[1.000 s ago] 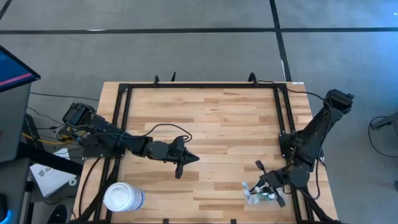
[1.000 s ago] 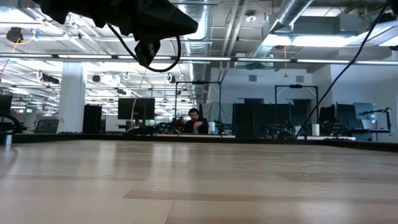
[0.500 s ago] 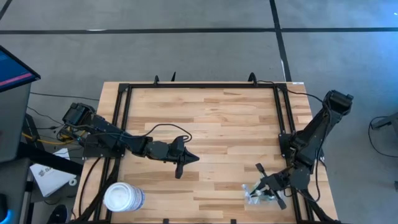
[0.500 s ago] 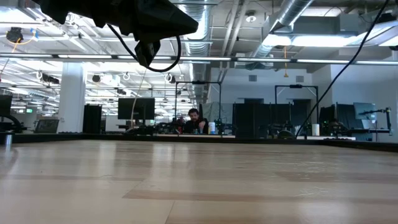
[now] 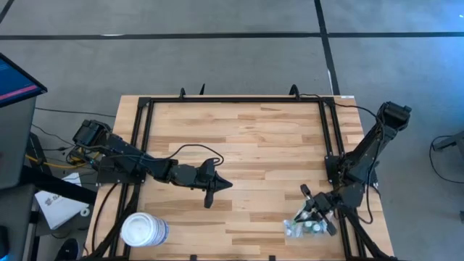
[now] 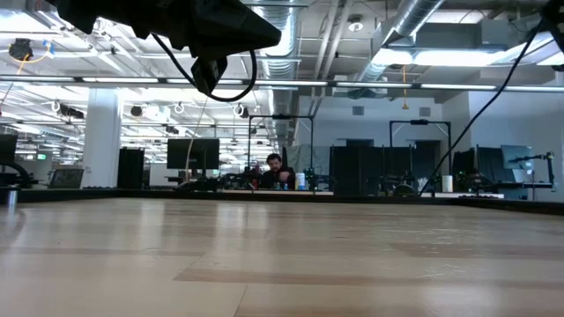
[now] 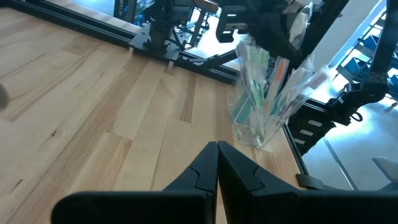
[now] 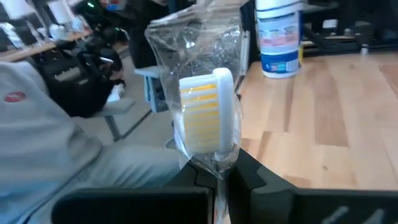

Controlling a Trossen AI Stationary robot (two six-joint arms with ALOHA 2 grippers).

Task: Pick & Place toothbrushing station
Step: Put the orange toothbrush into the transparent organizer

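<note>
Right gripper (image 5: 313,217): folded low over table's (image 5: 254,145) near-right corner, clamped on a wrapped toothbrush (image 8: 208,115) in toothbrushing station (image 5: 303,228).
Left gripper (image 5: 223,184): extended toward table centre, closed, empty.

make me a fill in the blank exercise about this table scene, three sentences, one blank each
1. The right hand is shut on a wrapped ____ from the toothbrushing station.
2. The left hand hovers ____ over the wooden table, holding nothing.
3. The large white tub stands near the table's ____ edge on the left arm's side.

Missing words: toothbrush; shut; front
</note>
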